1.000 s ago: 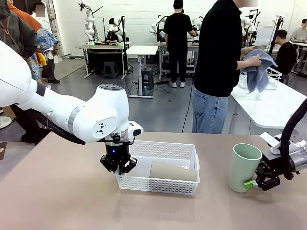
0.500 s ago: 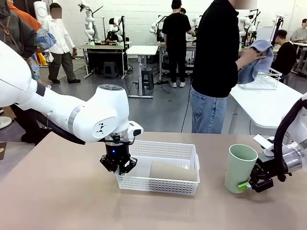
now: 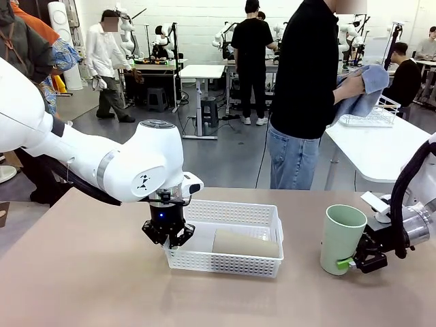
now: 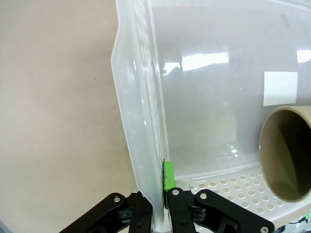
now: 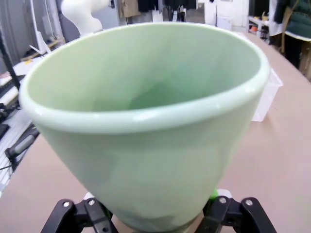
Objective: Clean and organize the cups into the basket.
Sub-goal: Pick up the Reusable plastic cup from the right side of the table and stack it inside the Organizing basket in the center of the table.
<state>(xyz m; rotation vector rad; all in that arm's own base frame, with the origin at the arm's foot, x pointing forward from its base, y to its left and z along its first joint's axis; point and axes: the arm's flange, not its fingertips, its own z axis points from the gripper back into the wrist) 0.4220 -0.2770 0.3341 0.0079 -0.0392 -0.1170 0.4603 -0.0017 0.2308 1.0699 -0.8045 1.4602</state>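
While our left arm reaches in from the left side of the front view, the left gripper (image 3: 170, 235) points straight down at the left end of the basket (image 3: 228, 263). From the left wrist view we see its fingers (image 4: 167, 175) pressed together on the basket's thin end wall, one green pad on the inside face and the other finger on the outside, so the wall is pinched between them. The white lattice basket sits flat on the tabletop (image 3: 82, 279), a little left of centre. Inside it we see one tan cup (image 3: 245, 242) lying on its side along the floor, its open mouth turned toward the pinched end wall.

Farther right, well apart from the basket, the mint green cup (image 3: 343, 238) stands on the tabletop with its mouth up. Our right gripper (image 3: 349, 263) comes in low from the right edge, and its fingers sit on either side of the cup's narrow base. A green pad lies against the cup near the bottom. Whether the fingers squeeze the cup or only flank it, we cannot tell.

Beyond the tabletop's far edge a person (image 3: 306, 82) stands, holding a blue cloth (image 3: 364, 88) up in both hands.
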